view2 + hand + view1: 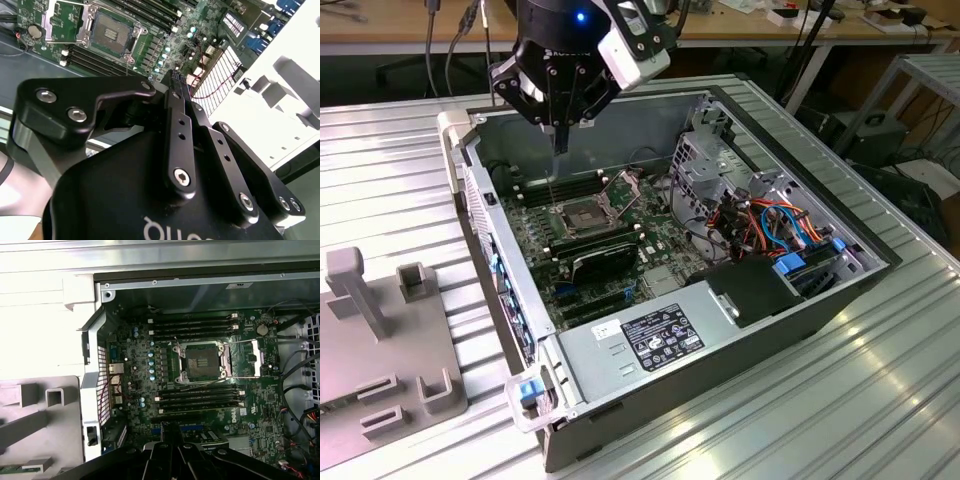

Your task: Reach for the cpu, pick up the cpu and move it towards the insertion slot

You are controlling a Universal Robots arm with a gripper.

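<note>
Closest in, the gripper [180,85] has its jaws drawn narrow, the tips all but together. Whether the thin cpu is pinched between them I cannot tell, so I cannot place it.

In the exterior view the gripper hangs above the open computer case [630,120], over the green board and not touching anything. Below it, the insertion slot [202,361] sits near the middle of that board. Its dark centre is bare, and a hinged metal plate [257,357] stands open just beside it.

As I judge it, doing this step well means travelling high over the board and keeping the wrist level, so that a flat chip would arrive square to the shiny frame. The path should also steer clear of the raised plate and the thin wire lever. The contacts in the socket look fine enough that any scrape could bend them, so a slow, straight approach seems safest.

By count there is one gripper, one case and one insertion slot. There are two banks of long black memory slots [195,326], one on each side of the insertion slot, and one round coin battery [261,330] beyond the open plate.

Farther off, one bundle of orange and blue cables [775,225] lies at the case's other end. One grey slotted holder [380,340] rests on the ribbed metal worktop [880,400] beside the case.
</note>
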